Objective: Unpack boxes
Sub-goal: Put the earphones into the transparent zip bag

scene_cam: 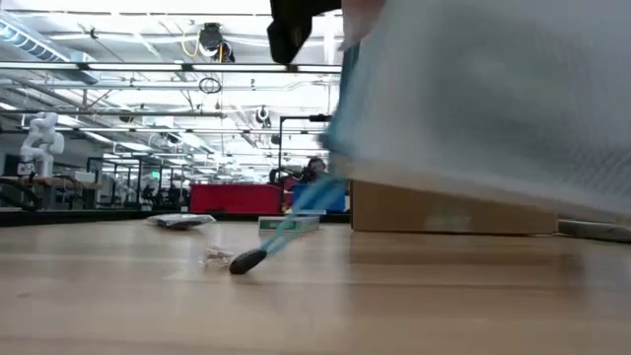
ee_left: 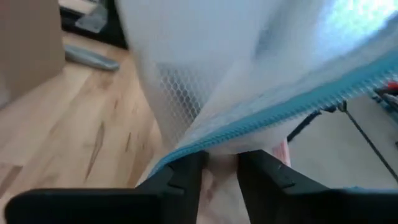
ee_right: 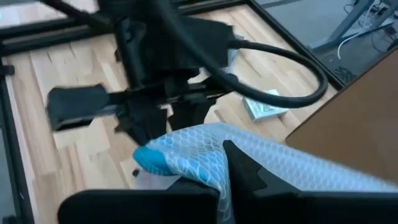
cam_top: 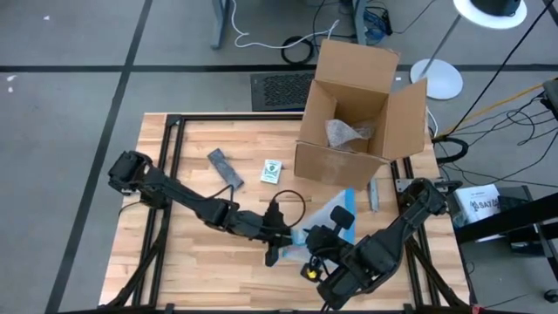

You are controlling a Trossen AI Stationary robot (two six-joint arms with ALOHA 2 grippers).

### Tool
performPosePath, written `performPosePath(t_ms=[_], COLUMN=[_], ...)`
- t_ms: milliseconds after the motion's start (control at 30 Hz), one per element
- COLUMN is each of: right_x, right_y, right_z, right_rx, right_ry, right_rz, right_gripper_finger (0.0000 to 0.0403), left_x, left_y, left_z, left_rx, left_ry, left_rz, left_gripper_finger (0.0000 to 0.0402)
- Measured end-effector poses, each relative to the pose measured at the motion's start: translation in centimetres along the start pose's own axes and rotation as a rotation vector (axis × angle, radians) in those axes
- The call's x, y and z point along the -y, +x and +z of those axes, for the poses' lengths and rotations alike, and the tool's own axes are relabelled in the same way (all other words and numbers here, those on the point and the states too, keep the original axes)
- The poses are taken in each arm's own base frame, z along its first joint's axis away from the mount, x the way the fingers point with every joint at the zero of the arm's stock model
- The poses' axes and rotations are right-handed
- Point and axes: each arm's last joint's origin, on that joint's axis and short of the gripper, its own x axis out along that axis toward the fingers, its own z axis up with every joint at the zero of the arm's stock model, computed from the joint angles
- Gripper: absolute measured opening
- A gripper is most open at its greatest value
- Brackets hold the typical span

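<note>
The box stands open at the bench's far right. Near the front, the right pincer pinches the pouch; the left pincer, slightly spread, straddles its blue edge.

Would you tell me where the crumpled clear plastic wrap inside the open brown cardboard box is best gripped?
Pinch the crumpled clear plastic wrap at its bunched upper folds, probably coming straight down through the open top of the brown cardboard box; its walls block every sideways approach.
</note>
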Motion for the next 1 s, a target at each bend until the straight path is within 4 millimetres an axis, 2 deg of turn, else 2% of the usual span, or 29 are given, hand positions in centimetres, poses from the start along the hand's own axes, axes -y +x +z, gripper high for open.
performPosePath(t_ms=[200,567,800,1000], right_x=[-0.5,-1.2,-2.3,-1.8], right_y=[0.3,0.0,-0.9,-1.8], right_z=[0.4,0.4,1.3,2.0], right_rx=[-0.002,-0.054,-0.017,-0.013], right_ry=[0.048,0.111,0.147,0.161], right_rz=[0.051,0.134,0.29,0.342], right_gripper_finger=[0.0,0.0,0.0,0.0], left_x=[-0.1,2.7,2.9,3.2], left_y=[0.0,-0.5,-0.6,-0.8], left_z=[-0.2,1.7,2.1,2.1], left_rx=[0.012,0.143,0.134,0.138], left_ry=[0.006,0.14,0.175,0.205], left_rz=[0.077,0.052,0.124,0.134], left_gripper_finger=[0.0132,0.0134,0.0134,0.0134])
